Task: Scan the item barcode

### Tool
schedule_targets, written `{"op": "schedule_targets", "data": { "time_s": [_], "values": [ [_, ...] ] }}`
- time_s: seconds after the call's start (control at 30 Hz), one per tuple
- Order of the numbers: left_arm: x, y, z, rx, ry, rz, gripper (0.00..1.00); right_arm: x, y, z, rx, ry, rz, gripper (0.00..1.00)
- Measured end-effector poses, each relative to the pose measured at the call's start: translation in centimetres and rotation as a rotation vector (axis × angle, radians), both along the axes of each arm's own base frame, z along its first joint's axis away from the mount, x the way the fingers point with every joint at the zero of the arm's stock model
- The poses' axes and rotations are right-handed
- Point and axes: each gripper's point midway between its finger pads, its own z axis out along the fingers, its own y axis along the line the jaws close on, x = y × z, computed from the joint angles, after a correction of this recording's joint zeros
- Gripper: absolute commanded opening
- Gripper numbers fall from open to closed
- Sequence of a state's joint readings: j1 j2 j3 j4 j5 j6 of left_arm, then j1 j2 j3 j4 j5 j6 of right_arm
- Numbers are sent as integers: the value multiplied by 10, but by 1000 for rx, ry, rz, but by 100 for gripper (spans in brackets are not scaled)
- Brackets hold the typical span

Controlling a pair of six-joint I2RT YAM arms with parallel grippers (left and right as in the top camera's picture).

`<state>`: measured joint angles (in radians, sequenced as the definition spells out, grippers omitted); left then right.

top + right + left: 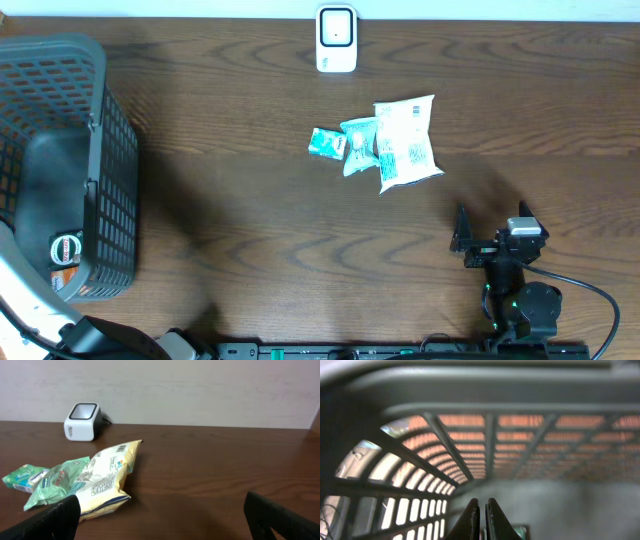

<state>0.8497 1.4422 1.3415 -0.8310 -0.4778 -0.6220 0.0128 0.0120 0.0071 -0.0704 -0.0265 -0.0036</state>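
Three items lie mid-table: a white and yellow bag (407, 143) (107, 477), a green pouch (358, 145) (55, 482) and a small teal pack (326, 143) (22, 477). The white scanner (336, 38) (82, 421) stands at the far edge. My right gripper (490, 228) (161, 497) hovers open and empty over bare wood, just right of and nearer than the bag. My left gripper (481, 502) is shut inside the grey basket (110, 150) (490, 425). A greenish thing (520, 532) shows just behind its fingers; whether it is held is unclear.
The basket fills the left end of the table, with my left arm (25, 300) reaching in from the near left corner. A round red and white label (66, 250) shows inside the basket. A black cable (590, 290) loops by the right arm's base.
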Motion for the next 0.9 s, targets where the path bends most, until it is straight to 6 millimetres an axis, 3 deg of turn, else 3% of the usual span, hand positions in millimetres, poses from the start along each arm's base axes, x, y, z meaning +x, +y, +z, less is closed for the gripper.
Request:
{"op": "schedule_targets", "data": {
  "time_s": [0.13, 0.43, 0.9],
  "values": [
    [-9, 9, 2, 35, 23, 47, 7, 0, 0, 0, 0, 0, 0, 99],
    [-27, 31, -13, 30, 59, 128, 7, 0, 0, 0, 0, 0, 0, 99],
    [-14, 55, 7, 144, 5, 98, 7, 0, 0, 0, 0, 0, 0, 99]
  ]
}}
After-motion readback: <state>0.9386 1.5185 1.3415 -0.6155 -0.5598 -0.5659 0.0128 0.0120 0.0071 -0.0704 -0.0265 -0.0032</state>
